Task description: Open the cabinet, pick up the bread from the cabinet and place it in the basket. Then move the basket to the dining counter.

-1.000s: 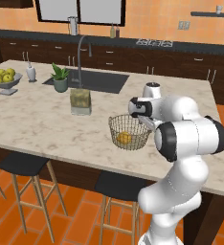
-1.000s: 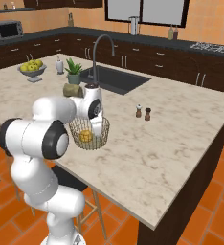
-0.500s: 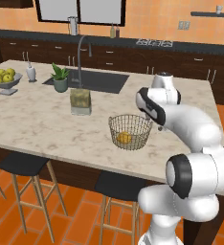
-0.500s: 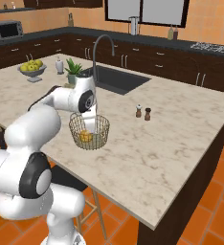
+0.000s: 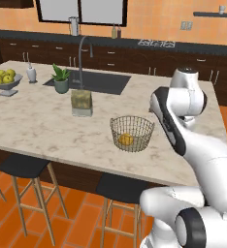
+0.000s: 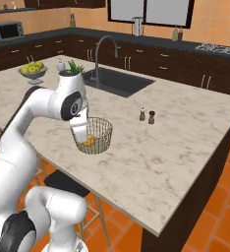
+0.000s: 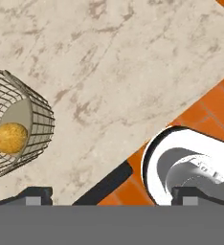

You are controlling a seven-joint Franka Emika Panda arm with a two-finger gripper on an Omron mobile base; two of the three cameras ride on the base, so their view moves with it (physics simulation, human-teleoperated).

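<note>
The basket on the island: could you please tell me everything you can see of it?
The basket is a round, open-topped bowl of pale gold wire mesh, narrowing to a solid tan base. It stands upright on the beige marble dining counter, near the edge with the stools. One small round golden-orange bread lies inside on the base. In the hand view the basket sits off to one side, the gripper open, nothing between its fingertips. Nothing else seems to touch the basket.
</note>
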